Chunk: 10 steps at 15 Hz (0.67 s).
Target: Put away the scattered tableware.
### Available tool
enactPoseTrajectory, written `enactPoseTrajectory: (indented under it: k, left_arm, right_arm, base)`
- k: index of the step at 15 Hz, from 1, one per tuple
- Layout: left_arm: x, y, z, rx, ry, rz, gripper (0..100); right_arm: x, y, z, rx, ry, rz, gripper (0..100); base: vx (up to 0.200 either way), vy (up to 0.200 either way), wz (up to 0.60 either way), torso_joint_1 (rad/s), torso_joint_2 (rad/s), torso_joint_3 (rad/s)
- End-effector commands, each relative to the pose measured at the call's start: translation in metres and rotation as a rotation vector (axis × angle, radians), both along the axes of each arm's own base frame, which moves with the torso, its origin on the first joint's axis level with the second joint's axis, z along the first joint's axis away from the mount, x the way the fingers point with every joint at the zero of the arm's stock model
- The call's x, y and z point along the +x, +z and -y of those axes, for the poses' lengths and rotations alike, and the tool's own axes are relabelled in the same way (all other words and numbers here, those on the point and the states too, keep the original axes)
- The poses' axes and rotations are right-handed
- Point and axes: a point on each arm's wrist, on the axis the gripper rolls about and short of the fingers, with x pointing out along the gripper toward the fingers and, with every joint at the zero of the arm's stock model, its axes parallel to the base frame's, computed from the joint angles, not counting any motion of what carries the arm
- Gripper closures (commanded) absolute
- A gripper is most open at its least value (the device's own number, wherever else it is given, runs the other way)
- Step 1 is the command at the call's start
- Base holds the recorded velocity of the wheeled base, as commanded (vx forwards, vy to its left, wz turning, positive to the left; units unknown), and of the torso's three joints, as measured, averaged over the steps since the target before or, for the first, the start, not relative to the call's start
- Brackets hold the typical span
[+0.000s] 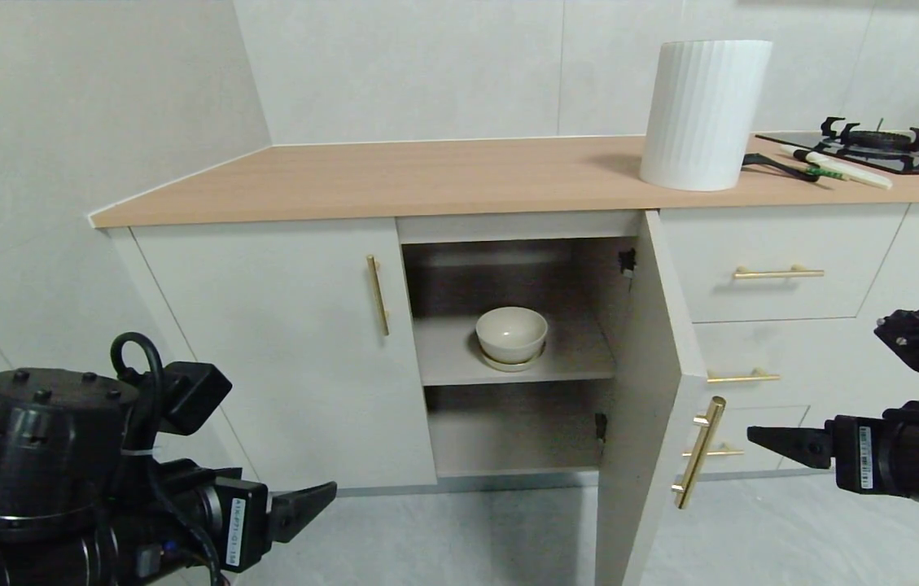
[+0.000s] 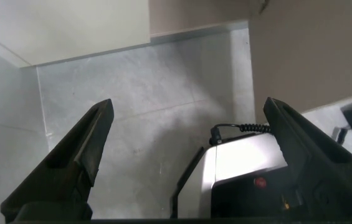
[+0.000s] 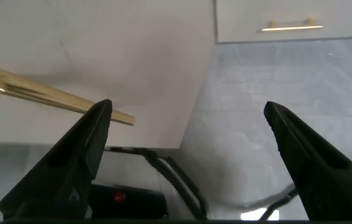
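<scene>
a pale bowl [image 1: 511,332] sat upright on a small plate [image 1: 511,363] of the same colour, both on the upper shelf [image 1: 577,358] inside the open cabinet [image 1: 508,268], near the middle of the head view. the open door [image 1: 646,366] stood swung outward at three o'clock from the bowl, with its gold bar handle [image 1: 699,450] at about four o'clock, close to the door's free edge. at nine o'clock the closed door [image 1: 280,350] carried an upright gold handle [image 1: 378,295] just beside the opening. the wooden countertop [image 1: 394,175] ran across at twelve o'clock. on it, at about one o'clock from the bowl, stood a white ribbed canister [image 1: 705,114]. two long utensils [image 1: 833,169] lay just beside the canister on its three o'clock side, and a black hob [image 1: 882,146] sat beyond them. drawers [image 1: 781,293] with gold handles lined the front past the open door

the left gripper [image 1: 304,503] hung low at about eight o'clock from the bowl, well apart from the cabinet and over the grey floor [image 1: 508,529]. the left wrist view showed the left gripper [image 2: 188,106] with its jaws spread wide, holding nothing. the right gripper [image 1: 781,443] hung at about four o'clock from the bowl, near the open door's bar handle but apart from it. the right wrist view showed the right gripper [image 3: 187,106] also spread wide and holding nothing, with the gold bar handle [image 3: 60,98] beyond one finger
</scene>
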Motion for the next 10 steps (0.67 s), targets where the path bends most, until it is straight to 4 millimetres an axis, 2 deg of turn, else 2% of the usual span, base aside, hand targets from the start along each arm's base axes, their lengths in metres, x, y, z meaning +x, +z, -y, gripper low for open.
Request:
enactPoseTrajectory:
  k: [1,6,10]
  left_arm:
    - [0.000,0.000,0.000,0.000,0.001,0.001,0]
    - [0.000,0.001,0.000,-0.003,0.001,0.005,0]
    - [0.001,0.001,0.000,-0.003,0.001,0.005,0]
  right_arm:
    - [0.004,-0.009,-0.005,-0.007,0.016,-0.029,0]
    - [0.020,-0.024,-0.017,0.046,-0.001,-0.036,0]
    - [0.023,-0.024,-0.019,0.056,0.003,-0.017,0]
  base:
    - [0.000,0.000,0.00,0.000,0.00,0.000]
    - [0.000,0.000,0.00,0.000,0.00,0.000]
    - [0.000,0.000,0.00,0.000,0.00,0.000]
